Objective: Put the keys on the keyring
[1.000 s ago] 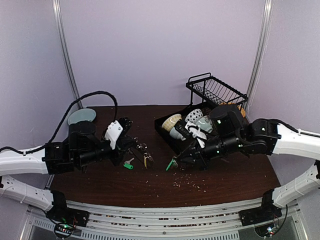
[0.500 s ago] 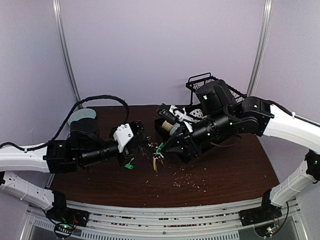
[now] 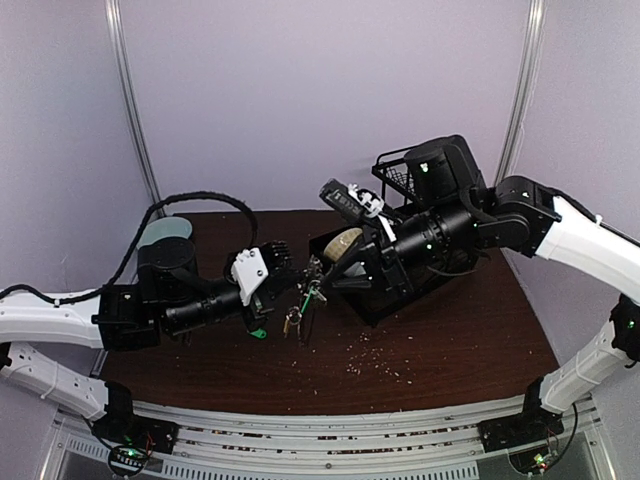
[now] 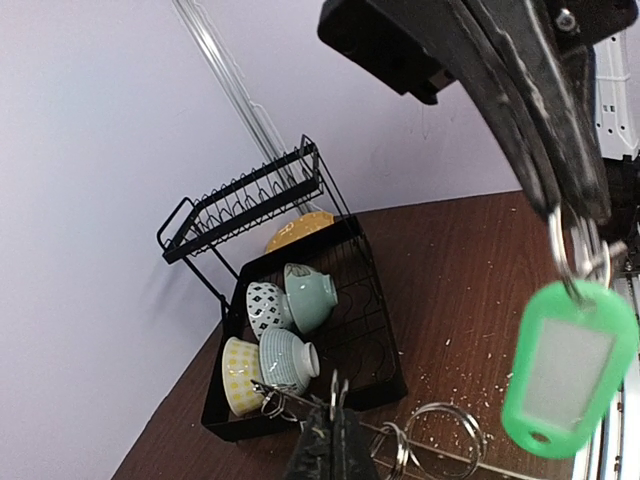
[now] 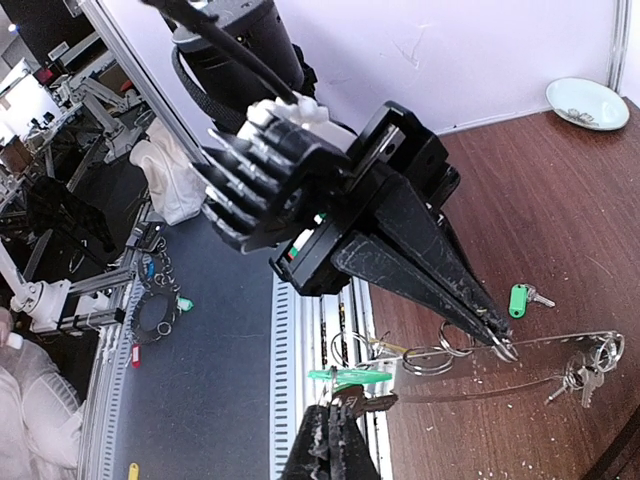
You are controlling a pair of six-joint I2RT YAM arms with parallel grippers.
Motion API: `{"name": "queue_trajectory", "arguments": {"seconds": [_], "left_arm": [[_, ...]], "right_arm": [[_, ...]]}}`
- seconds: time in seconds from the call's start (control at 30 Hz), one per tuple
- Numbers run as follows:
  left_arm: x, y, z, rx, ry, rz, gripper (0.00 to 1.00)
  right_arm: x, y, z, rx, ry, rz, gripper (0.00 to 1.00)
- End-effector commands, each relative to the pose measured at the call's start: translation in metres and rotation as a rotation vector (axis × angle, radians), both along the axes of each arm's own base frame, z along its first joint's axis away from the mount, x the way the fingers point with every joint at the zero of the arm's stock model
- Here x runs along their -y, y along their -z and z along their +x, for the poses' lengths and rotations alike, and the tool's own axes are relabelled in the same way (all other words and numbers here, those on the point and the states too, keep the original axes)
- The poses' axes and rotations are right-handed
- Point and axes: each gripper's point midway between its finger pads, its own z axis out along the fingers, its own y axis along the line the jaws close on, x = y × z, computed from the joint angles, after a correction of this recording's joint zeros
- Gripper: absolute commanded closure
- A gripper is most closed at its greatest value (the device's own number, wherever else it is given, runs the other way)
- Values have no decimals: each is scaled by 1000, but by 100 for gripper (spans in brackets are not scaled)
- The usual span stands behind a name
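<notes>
My left gripper (image 4: 335, 412) is shut on the keyring (image 4: 420, 445), a thin wire held above the table with small split rings (image 4: 443, 430) strung on it. In the right wrist view the left gripper (image 5: 495, 332) pinches that keyring (image 5: 560, 342), and plain keys (image 5: 580, 376) dangle from its far end. My right gripper (image 5: 330, 410) is shut on a small ring that carries a green tag (image 5: 352, 375) and a key (image 5: 378, 402). From above, the left gripper (image 3: 292, 274) and right gripper (image 3: 322, 286) almost meet, with keys (image 3: 292, 320) hanging below. One green-headed key (image 3: 258, 331) lies on the table.
A black dish rack (image 4: 240, 195) with a tray (image 4: 385, 375) of bowls (image 4: 285, 360) stands at the back right, partly behind the right arm. A pale plate (image 3: 165, 232) sits at the back left. Crumbs (image 3: 372, 358) dot the brown table (image 3: 450, 350).
Both grippers have closed in on each other. The right one carried the green tag up and left from beside the rack; the left one carried the keyring right.
</notes>
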Motion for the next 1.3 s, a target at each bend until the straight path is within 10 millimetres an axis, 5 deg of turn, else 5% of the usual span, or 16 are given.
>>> {"name": "queue_trajectory", "arguments": {"seconds": [0.0,0.17,0.27,0.73,1.27], "left_arm": [[2,-23,-7,54,39,-80,100],[4,-29,-21,71,119,-80,100],[5,-30,-27,64,151,-81,100],[13,-26,-20,38,121,-51,100],[13,-27,-17,29,96,-60,100]], "right_arm": [[16,-25,-7,58,-32,26,100],[44,31,23,197,92,-236,100],[50,41,26,213,92,-290,100],[19,28,46,309,133,-200,100],[19,39,30,336,39,-210,100]]}}
